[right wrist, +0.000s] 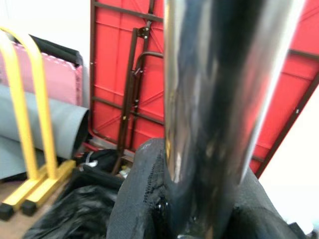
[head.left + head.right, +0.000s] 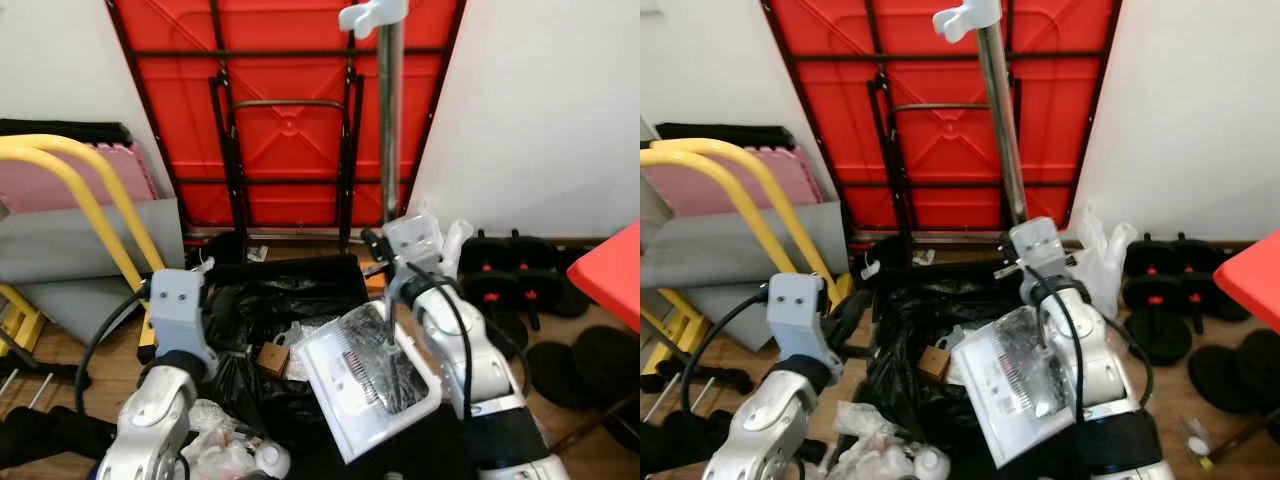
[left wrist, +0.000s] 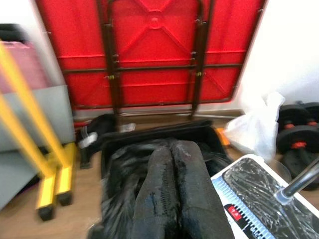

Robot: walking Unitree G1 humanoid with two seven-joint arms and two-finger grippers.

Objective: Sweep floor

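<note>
My right gripper is shut on the long metal handle of a white dustpan. The handle stands nearly upright, and its pole runs between the fingers. The pan is tilted over an open black garbage bag and has crinkled plastic film over it. The pan sits just beside my left gripper. That gripper is shut, its fingers pressed together at the bag's left rim. Whether any bag film is pinched cannot be made out. A small cardboard piece lies in the bag.
A folded red table leans on the wall behind the bag. A yellow metal frame, pink mats and a grey roll stand at the left. Black dumbbells, weight plates, a white plastic bag and a red tabletop edge crowd the right.
</note>
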